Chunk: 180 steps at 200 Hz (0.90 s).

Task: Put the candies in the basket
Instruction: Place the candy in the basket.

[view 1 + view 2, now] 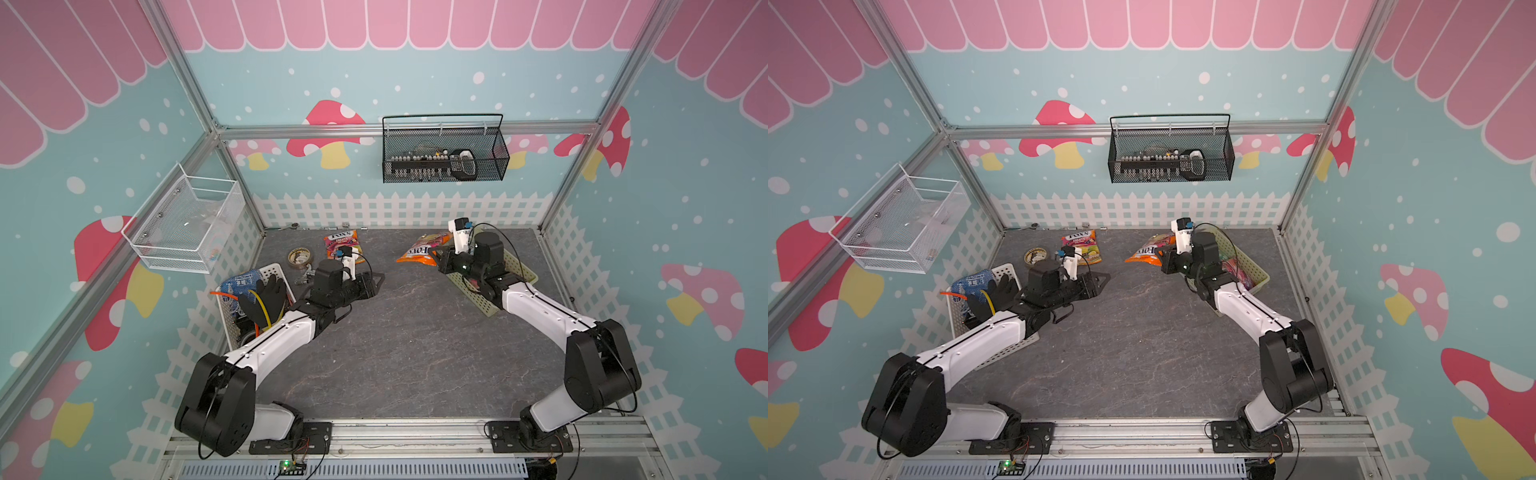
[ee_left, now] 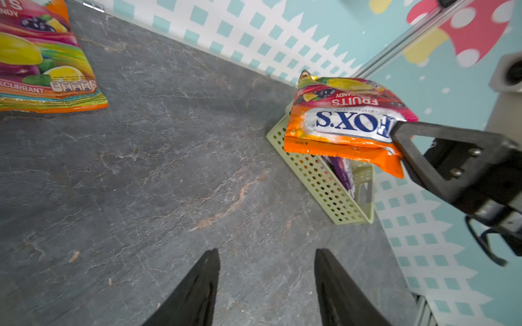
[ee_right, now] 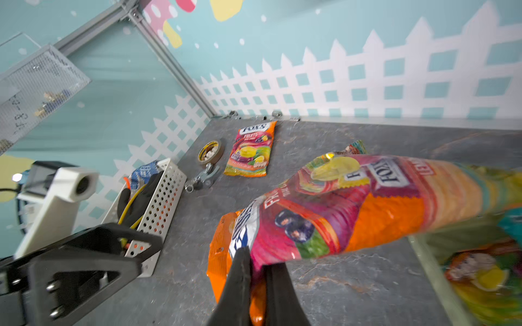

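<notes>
Two candy bags are out in the open right now. One FOX'S bag is up in the air, pinched at its edge by the right tool, whose jaws are pressed tight on the orange seam. It hangs over the near-left rim of the pale yellow-green basket, which sits on the right side of the gray counter — mostly hidden under the right arm in both top views. The other bag lies flat on the counter near the back wall, well apart from the basket, just beside a roll of tape.

Inside the basket a purple bag stands on edge against the perforated wall in the left wrist view, and more colorful wrappers show blurred in the right wrist view — how many is hard to tell.

The left tool hovers high over bare counter, jaws spread with nothing between them, pointed toward the basket.

A white perforated basket with a black glove and cables sits at the left edge of the counter.
</notes>
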Each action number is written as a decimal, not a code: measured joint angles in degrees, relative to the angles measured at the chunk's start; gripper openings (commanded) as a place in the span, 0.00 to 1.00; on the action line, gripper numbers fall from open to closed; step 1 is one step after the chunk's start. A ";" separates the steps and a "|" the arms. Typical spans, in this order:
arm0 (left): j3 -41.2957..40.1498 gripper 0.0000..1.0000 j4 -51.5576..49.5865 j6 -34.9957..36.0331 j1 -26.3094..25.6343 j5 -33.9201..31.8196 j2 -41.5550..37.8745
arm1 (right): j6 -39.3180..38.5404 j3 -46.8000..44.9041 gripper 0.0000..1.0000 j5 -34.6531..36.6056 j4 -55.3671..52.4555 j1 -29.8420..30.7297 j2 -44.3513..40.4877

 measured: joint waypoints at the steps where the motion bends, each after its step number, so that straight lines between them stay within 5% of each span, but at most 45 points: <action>1: -0.02 0.66 -0.20 0.17 0.00 0.07 -0.37 | 0.00 0.00 0.00 0.28 0.00 -0.22 -0.11; 77: -10.08 0.86 -10.40 3.41 3.48 5.14 -16.20 | 0.28 -2.32 0.00 7.85 1.18 -11.69 0.52; 180: -11.39 0.99 -15.93 4.70 3.74 7.28 -21.22 | 0.37 1.57 0.00 7.34 3.54 -13.81 12.35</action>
